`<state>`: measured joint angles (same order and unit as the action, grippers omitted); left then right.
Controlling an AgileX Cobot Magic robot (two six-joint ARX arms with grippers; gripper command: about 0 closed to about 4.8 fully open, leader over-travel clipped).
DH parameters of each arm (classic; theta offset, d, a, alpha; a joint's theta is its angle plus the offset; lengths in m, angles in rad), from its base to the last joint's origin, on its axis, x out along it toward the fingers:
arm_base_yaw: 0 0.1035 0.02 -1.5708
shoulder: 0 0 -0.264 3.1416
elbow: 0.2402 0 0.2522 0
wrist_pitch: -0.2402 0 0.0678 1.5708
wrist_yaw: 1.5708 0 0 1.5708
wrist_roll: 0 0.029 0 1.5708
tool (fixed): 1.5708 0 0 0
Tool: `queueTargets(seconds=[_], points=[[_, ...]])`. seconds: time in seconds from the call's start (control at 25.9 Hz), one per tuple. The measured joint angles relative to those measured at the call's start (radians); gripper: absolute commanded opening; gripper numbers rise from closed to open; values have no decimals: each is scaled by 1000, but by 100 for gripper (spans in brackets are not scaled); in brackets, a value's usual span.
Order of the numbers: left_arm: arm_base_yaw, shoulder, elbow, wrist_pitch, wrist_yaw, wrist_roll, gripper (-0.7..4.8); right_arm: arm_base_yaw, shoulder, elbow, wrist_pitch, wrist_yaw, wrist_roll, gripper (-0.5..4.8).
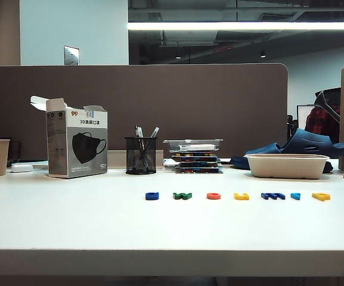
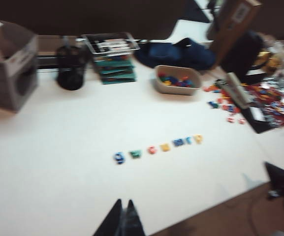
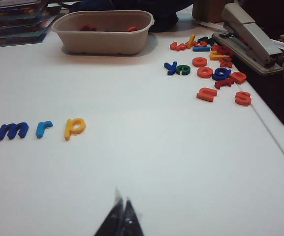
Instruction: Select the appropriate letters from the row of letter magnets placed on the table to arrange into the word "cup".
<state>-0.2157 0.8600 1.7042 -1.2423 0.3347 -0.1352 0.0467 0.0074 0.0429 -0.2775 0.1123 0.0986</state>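
While no letter has been picked yet, the worktop (image 1: 70, 220) lies broad and white with plenty of bare space in front for spelling the word. Along its back stand a mask box (image 1: 76, 145), a tray (image 1: 287, 165) of spare magnets and a pen cup (image 1: 140, 155), all pushed well away from the working area, likely to keep reaches clear. The row (image 1: 237, 195) of 7 letters sits across the middle, evenly spaced and apart from one another, which should let a claw take 1 without nudging its neighbour. In it, the c (image 1: 213, 195) is third, the u (image 1: 241, 196) just beside it, and the p (image 3: 74, 127) at the far right end next to the cyan r (image 3: 43, 129). The left claw (image 2: 122, 219) hangs above the near edge, its jaws together and empty, aimed toward the row. The right claw (image 3: 121, 219) is likewise closed on nothing, low over bare worktop, nearest the p.
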Motion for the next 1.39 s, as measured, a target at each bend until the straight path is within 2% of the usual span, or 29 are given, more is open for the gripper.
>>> queueTargets(seconds=[0.15, 0.23, 0.35, 0.46, 0.62, 0.77, 0.96, 1.23, 1.39], points=[[-135, 73, 66, -32, -1, -80, -5, 0, 0, 0, 0, 0, 0, 3], [-227, 126, 74, -67, -41, -144, -5, 0, 0, 0, 0, 0, 0, 3], [-311, 182, 73, -117, -97, -211, -5, 0, 0, 0, 0, 0, 0, 3], [-372, 243, 73, -137, -111, -281, -5, 0, 0, 0, 0, 0, 0, 3], [-393, 313, 73, -121, -118, -353, -5, 0, 0, 0, 0, 0, 0, 3], [-393, 370, 73, -71, -183, -394, -5, 0, 0, 0, 0, 0, 0, 3], [-393, 418, 73, -63, -234, -394, -5, 0, 0, 0, 0, 0, 0, 3], [-393, 420, 73, -78, -241, -369, -5, 0, 0, 0, 0, 0, 0, 3], [-460, 420, 73, -85, -299, -378, -5, 0, 0, 0, 0, 0, 0, 3]])
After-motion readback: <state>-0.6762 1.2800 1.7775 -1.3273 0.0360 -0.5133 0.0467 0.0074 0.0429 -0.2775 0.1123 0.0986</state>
